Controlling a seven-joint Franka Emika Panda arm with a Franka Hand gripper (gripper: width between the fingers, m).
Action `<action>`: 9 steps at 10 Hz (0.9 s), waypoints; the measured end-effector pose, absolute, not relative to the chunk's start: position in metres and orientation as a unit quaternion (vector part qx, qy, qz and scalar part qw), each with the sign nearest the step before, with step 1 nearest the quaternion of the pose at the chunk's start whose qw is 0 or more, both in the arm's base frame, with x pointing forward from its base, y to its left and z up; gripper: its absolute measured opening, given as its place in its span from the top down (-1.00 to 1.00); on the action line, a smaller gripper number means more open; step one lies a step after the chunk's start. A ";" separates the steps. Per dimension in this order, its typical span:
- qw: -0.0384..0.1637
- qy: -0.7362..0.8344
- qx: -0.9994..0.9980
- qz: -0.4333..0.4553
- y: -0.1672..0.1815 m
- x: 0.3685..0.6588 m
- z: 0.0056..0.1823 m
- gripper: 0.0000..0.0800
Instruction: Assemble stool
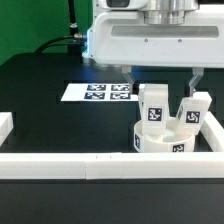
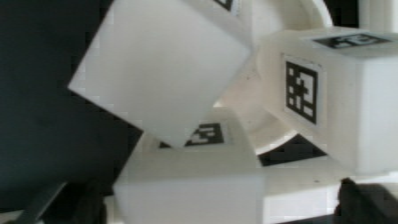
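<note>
Starting at the exterior view's left, you see a short white border rail end (image 1: 5, 127) on the black table (image 1: 40, 100), then the marker board (image 1: 98, 92), a thin flat white sheet printed with black square tags, lying flat toward the back. Across the front runs a long white border rail (image 1: 100, 164).

Toward the exterior view's right, your task piece sits just behind that rail: the round thick white plastic disc seat (image 1: 160, 143), tagged on its side wall, with three short blocky white legs standing upright on it. One leg (image 1: 152, 108) rises at the seat's left side; another leg (image 1: 195, 112) stands at its right and leans slightly.

Above them hangs your arm's two-finger gripper (image 1: 160, 72), its dark fingers spread wide apart, one finger (image 1: 126, 74) left of the left-hand leg and the other above the right-hand leg. A leg stands between the fingers, and you cannot tell whether either fingertip touches a leg.

Your wrist view is filled with close, overlapping white tagged parts; a tagged block face (image 2: 306, 85) is readable, but which part is which is unclear.
</note>
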State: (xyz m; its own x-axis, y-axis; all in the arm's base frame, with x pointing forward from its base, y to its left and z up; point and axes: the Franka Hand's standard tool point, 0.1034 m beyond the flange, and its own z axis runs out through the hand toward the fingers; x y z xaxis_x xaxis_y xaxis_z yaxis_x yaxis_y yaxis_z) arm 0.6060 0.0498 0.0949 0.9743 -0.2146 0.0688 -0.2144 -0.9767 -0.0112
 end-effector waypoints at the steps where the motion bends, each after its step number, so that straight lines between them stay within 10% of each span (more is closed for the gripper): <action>1: 0.004 0.110 -0.993 -0.035 0.049 0.606 0.095 -0.62; 9: 0.001 0.077 -0.996 -0.034 0.035 0.616 0.092 -0.59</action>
